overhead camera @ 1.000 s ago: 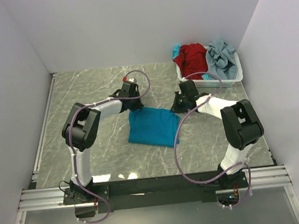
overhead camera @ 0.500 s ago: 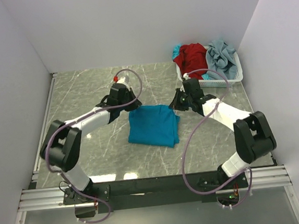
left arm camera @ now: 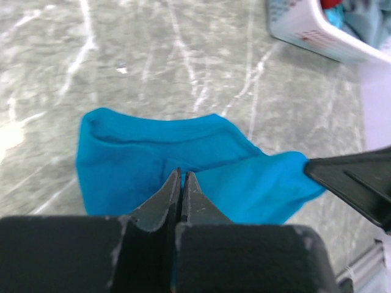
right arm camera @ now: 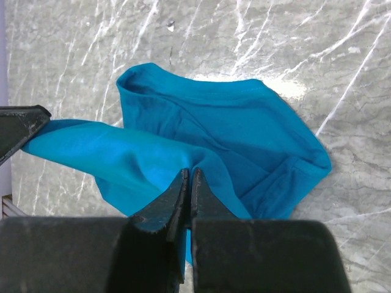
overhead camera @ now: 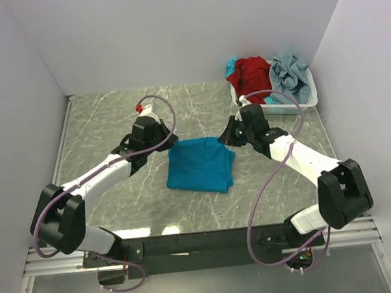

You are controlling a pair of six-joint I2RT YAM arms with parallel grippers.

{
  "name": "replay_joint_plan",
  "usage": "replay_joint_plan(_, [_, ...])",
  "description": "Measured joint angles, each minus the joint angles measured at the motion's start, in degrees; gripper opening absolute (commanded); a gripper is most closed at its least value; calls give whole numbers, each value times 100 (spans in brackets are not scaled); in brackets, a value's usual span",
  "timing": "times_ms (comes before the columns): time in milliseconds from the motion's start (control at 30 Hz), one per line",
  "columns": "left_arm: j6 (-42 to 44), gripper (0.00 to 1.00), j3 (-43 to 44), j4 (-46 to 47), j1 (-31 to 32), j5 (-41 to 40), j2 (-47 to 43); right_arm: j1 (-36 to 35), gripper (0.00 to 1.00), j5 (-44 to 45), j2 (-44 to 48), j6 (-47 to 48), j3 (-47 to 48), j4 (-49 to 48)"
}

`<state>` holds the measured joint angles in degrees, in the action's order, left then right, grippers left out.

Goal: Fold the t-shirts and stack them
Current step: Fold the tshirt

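The teal-blue t-shirt (overhead camera: 198,165) lies folded in the middle of the marble table. My left gripper (overhead camera: 170,147) is shut on its far left corner and my right gripper (overhead camera: 231,142) is shut on its far right corner. In the left wrist view the shut gripper (left arm camera: 182,174) pinches the teal cloth (left arm camera: 146,159), which stretches across to the other gripper's black finger (left arm camera: 354,180). The right wrist view shows its gripper (right arm camera: 189,174) shut on a raised fold of the cloth (right arm camera: 244,122). A red t-shirt (overhead camera: 252,73) and a pale grey-blue t-shirt (overhead camera: 290,73) lie in the basket.
The white lattice basket (overhead camera: 294,105) stands at the far right corner, close behind my right gripper; its rim (left arm camera: 305,27) shows in the left wrist view. A scrap of teal cloth (overhead camera: 230,66) hangs over its left edge. White walls enclose the table on three sides.
The right gripper has shut on the shirt's far right corner. The left arm's elbow has swung out to the left and the right arm's to the right; the far edge is drawn taut.
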<state>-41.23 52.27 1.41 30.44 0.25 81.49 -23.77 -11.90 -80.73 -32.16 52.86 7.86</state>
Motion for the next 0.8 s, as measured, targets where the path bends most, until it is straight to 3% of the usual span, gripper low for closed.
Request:
replay_joint_plan(200, [7,0,142,-83,-4,-442,374,0,0,188,-334,0,116,33])
replay_joint_plan(500, [7,0,612,-186,-114,-796,1423,2,4,640,-1541,-22,723,160])
replay_joint_plan(600, [7,9,855,-275,-129,-925,1709,2,14,758,-1849,-50,929,243])
replay_joint_plan(767, [15,39,1056,-472,-142,-1016,1897,2,69,946,-2065,-105,1141,391])
replay_joint_plan(800, [28,54,1093,-533,-153,-1003,1897,2,76,962,-2065,-72,1156,402])
